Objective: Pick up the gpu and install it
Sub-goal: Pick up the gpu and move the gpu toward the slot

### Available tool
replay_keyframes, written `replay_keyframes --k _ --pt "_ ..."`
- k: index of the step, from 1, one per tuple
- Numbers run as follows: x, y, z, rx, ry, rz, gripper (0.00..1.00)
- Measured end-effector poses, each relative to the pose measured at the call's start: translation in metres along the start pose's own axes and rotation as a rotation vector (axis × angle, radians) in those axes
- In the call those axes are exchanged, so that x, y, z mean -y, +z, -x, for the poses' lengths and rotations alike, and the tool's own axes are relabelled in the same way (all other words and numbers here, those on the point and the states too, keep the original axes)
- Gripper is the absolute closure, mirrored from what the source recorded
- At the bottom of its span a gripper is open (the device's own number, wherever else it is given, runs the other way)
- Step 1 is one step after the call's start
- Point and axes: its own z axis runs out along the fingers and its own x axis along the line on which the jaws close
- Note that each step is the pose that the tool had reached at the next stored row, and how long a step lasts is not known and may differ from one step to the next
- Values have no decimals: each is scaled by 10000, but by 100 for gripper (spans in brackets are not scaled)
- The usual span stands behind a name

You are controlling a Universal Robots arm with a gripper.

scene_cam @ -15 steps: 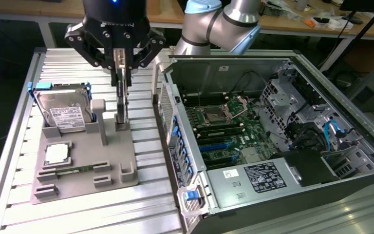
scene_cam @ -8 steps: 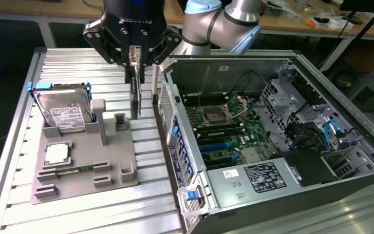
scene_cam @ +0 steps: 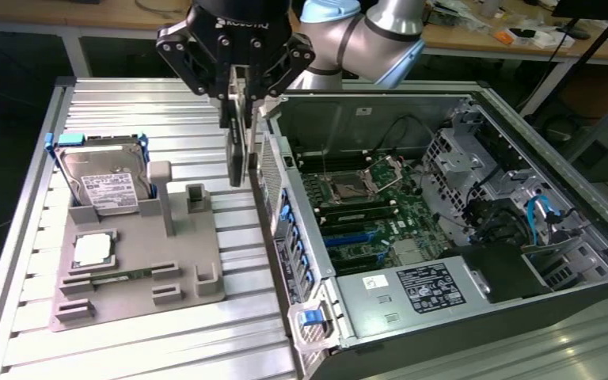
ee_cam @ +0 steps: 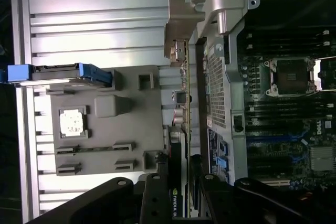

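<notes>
Wrist view: the hand [ee_cam: 178, 182] sits closest to the lens, fingers pinching the gpu [ee_cam: 182, 108] by its labelled end. The card runs straight away from the hand, edge-on, with the silvery bracket [ee_cam: 181, 30] at the far end. It sits in the gap between the grey fixture [ee_cam: 136, 129] and the case wall [ee_cam: 215, 87], close to the wall; can't tell if it touches.

Exterior view: the hand [scene_cam: 237, 103] is above the desk [scene_cam: 146, 348]. The gpu [scene_cam: 237, 158] hangs directly below it, long axis roughly level, off the desk and just beside the case wall [scene_cam: 272, 206]. The motherboard [scene_cam: 378, 214] lies to the exterior view's right of the hand.

My read: carry phase. Keep the pinch firm and the card plumb with no twist. The wall is the snag risk, so it needs height to clear.
</notes>
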Motion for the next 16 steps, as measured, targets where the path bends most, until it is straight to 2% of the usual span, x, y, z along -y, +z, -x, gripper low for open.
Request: replay_keyframes --k 8,16 --pt "-14 -14 244 -110 7 -5 73" --pt "-31 -20 558 -254 17 -11 73"
